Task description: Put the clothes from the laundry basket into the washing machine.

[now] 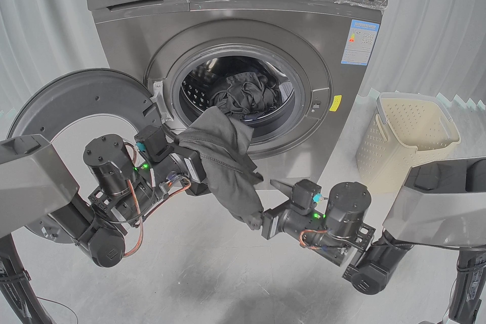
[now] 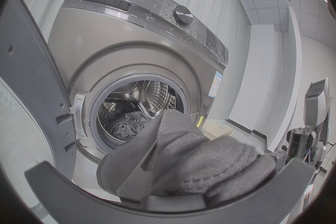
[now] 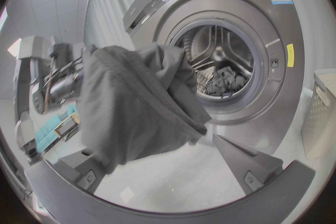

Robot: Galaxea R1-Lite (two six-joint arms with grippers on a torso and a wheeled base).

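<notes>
"What do the arms look like on your feed?"

"I see black cylindrical joint housings [image 1: 104, 158] with screwed caps, grey boxy shells [image 1: 30, 183], copper-coloured cables [image 1: 140, 226] looping outside, small green lights [image 1: 145, 166], and a teal connector [image 1: 318, 198] on the right arm [image 1: 349, 208]."

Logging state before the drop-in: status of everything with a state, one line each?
Washing machine door: open, swung left.
Drum: holds dark clothes.
Grey garment: held before the drum opening, not yet inside.
Left gripper: shut on grey garment.
Right gripper: open, at garment's hanging end.
Laundry basket: upright, looks empty.
</notes>
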